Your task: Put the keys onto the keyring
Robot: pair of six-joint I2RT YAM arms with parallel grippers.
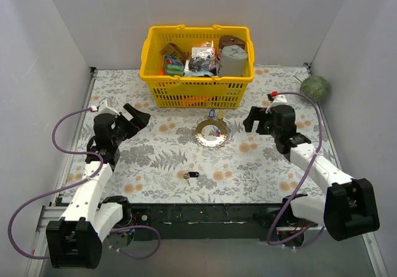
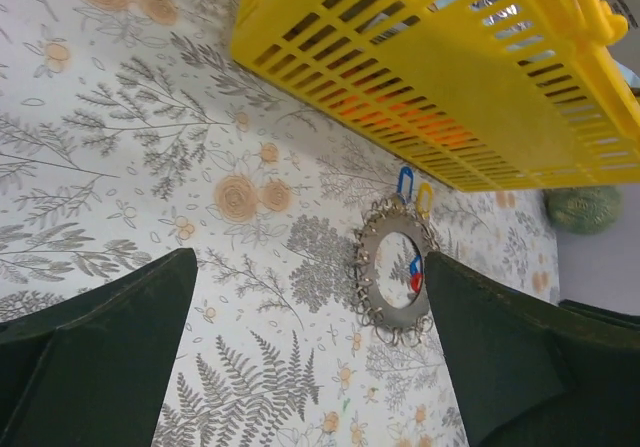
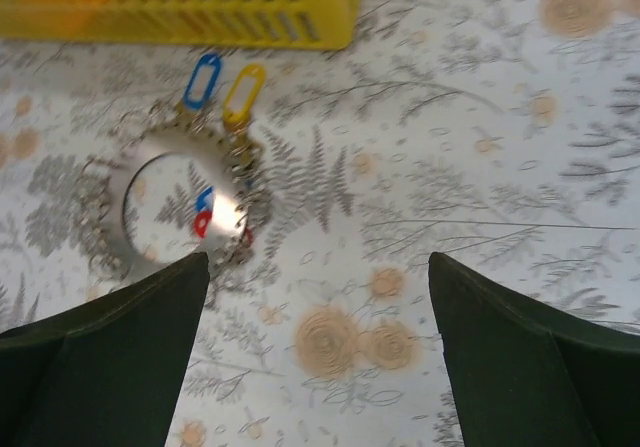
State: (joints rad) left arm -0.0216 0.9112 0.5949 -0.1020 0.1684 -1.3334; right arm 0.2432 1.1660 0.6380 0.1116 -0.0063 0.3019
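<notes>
The toothed gold-and-silver keyring (image 1: 211,132) lies flat at mid-table in front of the basket, with blue and yellow tags at its far rim. It also shows in the left wrist view (image 2: 393,275) and the right wrist view (image 3: 170,217), where blue and red tags lie inside it. A small black-headed key (image 1: 192,175) lies alone nearer the front. My left gripper (image 1: 138,117) is open and empty, left of the ring. My right gripper (image 1: 253,119) is open and empty, right of the ring.
A yellow basket (image 1: 197,92) filled with packets and a cup stands at the back, just behind the ring. A green ball (image 1: 314,88) rests at the far right by the wall. White walls close in the table on three sides.
</notes>
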